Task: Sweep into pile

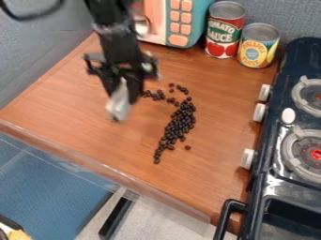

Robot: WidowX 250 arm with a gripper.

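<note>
Half done at best: apparently clamped a pale tool (118, 107) in the hand (125, 89) over the bench (69, 112), left of dark beans (179, 122) in a crooked band; needed tighter gathering, with a stray bean (187, 147) at right.

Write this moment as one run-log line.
task: sweep into pile | dark beans: loose curved trail | gripper: over wooden counter, beside beans

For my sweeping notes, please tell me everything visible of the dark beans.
The dark beans are small, rounded and shiny. They lie loose on the wood-look counter, many touching, in a slanting band, narrow at its lower end; a thinner, broken line bends left toward the gripper. One dark bean lies apart, right of the lower end. Their material I cannot tell.
</note>
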